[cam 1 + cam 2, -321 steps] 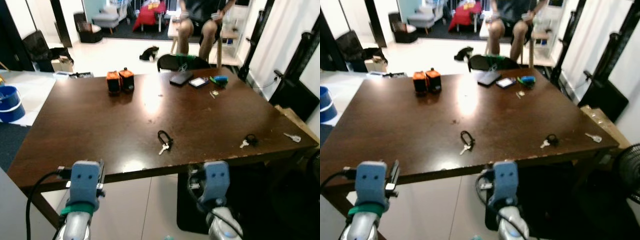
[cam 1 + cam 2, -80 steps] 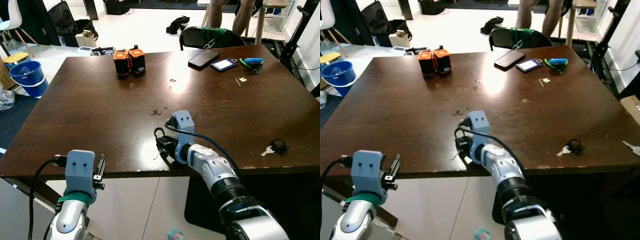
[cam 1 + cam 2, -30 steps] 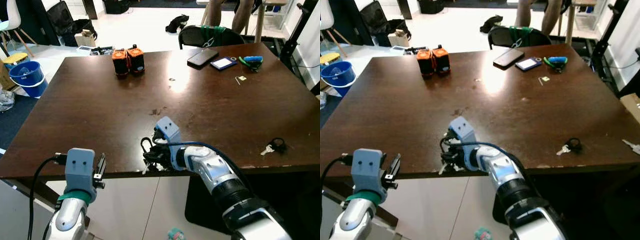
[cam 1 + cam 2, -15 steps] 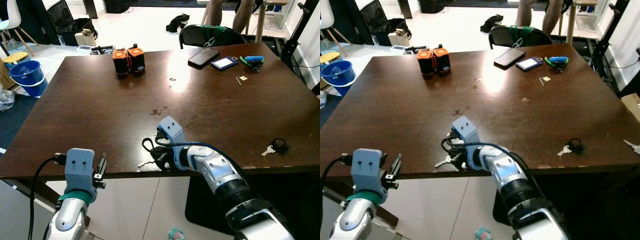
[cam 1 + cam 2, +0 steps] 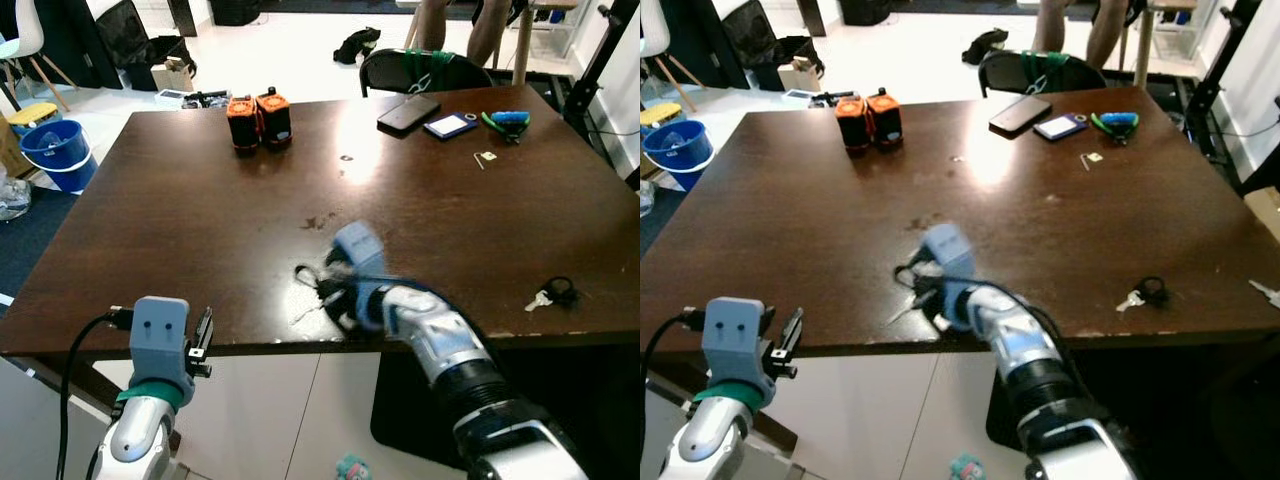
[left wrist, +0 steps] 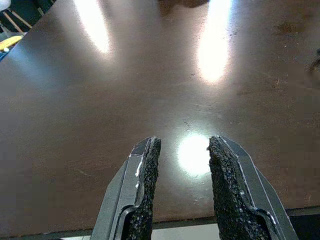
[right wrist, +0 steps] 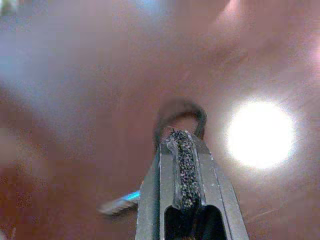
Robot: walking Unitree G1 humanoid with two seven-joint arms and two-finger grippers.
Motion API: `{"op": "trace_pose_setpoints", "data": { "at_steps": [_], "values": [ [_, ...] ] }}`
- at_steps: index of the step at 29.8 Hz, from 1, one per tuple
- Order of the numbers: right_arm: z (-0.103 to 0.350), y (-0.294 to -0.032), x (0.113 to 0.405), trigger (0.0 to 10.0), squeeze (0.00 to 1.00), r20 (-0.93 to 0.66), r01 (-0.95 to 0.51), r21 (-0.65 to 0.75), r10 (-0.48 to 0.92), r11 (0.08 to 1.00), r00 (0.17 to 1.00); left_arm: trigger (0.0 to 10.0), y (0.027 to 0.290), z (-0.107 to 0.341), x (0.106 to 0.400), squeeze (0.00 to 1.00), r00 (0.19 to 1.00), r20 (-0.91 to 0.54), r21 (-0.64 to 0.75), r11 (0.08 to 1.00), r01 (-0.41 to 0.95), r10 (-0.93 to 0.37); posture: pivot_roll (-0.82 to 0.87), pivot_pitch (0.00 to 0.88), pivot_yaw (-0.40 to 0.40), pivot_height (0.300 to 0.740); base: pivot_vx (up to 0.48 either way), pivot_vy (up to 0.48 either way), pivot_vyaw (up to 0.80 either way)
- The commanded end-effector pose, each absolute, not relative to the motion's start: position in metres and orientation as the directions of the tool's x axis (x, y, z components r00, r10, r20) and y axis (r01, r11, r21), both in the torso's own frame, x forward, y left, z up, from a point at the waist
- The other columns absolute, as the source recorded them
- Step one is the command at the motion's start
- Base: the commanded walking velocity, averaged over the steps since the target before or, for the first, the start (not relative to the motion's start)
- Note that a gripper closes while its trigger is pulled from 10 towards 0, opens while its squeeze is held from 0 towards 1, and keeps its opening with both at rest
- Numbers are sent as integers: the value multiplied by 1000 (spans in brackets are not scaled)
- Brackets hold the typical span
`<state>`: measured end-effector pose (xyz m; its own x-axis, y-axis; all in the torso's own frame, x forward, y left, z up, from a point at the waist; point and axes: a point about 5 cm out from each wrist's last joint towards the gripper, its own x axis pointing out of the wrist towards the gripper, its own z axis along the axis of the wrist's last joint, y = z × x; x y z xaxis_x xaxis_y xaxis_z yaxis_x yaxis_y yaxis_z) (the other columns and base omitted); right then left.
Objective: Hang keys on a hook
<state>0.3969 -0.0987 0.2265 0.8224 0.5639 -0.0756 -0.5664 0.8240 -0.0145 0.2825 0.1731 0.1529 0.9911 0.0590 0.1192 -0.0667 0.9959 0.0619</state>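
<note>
A dark brown desk [image 5: 180, 210] is filling the scene. Near its front edge the right tool [image 5: 335, 295], blurred, is pinching the keys [image 5: 308, 300] by their black loop [image 7: 176, 112], fingers pressed together. The loop is pointing away from the wrist and a key is trailing toward the front edge; half a second ago it lay flatter. The left tool [image 6: 181, 170] is hovering narrowly parted before the front-left corner.

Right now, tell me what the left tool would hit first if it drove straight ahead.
The left tool, fingers apart, points forward over bare dark table. It would likely meet the tabletop first; nothing lies between.
</note>
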Motion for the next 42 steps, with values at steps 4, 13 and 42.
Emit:
{"op": "trace_pose_setpoints", "data": {
  "at_steps": [4,13,42],
  "values": [
    [246,-96,398,0,0,55,-560,45,558,827,828,10000,178,143,281,0,994,77,65,994,-83,77,-44,217,182,740,0,0,0],
    [249,-92,397,0,0,89,-573,51,568,818,818,10000,179,143,283,0,994,77,61,994,-86,81,-44,215,180,740,0,0,0],
    [234,-80,361,10000,0,232,-492,-46,488,870,841,10000,183,144,262,0,986,-5,73,983,-168,169,-142,47,97,740,0,0,0]
  ]
}}
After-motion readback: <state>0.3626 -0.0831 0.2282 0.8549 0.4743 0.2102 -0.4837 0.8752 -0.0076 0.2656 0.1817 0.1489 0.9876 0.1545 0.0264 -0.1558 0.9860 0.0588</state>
